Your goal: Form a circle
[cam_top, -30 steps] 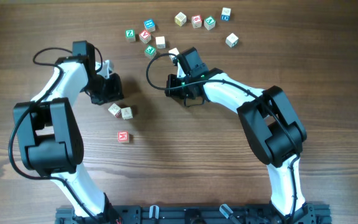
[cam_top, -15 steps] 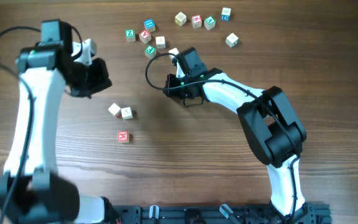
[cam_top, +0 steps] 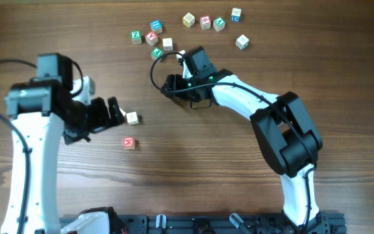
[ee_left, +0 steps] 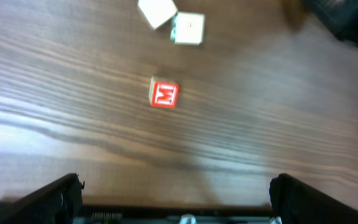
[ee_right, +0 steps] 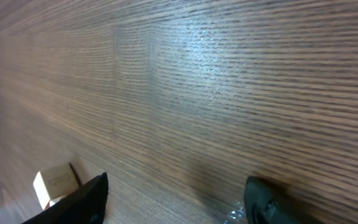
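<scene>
The circle is a loose group of three small cubes on the wood table. Two pale cubes point(cam_top: 132, 117) point(ee_left: 188, 28) sit touching each other. A red M cube point(cam_top: 128, 142) point(ee_left: 164, 94) lies a short way apart from them. My left gripper point(cam_top: 117, 112) point(ee_left: 179, 208) is just left of the pale pair, open, with nothing between its fingers point(ee_left: 48, 199). My right gripper point(cam_top: 169, 84) point(ee_right: 176, 199) hovers over bare wood further right and back, open and empty. A pale cube point(ee_right: 55, 183) shows outside its left finger.
Several coloured alphabet cubes point(cam_top: 154, 32) point(cam_top: 206, 22) are scattered along the back of the table. One more of these cubes point(cam_top: 241, 42) is at the back right. A white cube point(cam_top: 181, 54) sits close behind the right wrist. The right arm's black cable point(cam_top: 154, 70) loops to its left.
My left arm swung up and away, then came back, still raised, left of the pale cubes with its jaws now open. My right gripper opened and shifted slightly left.
</scene>
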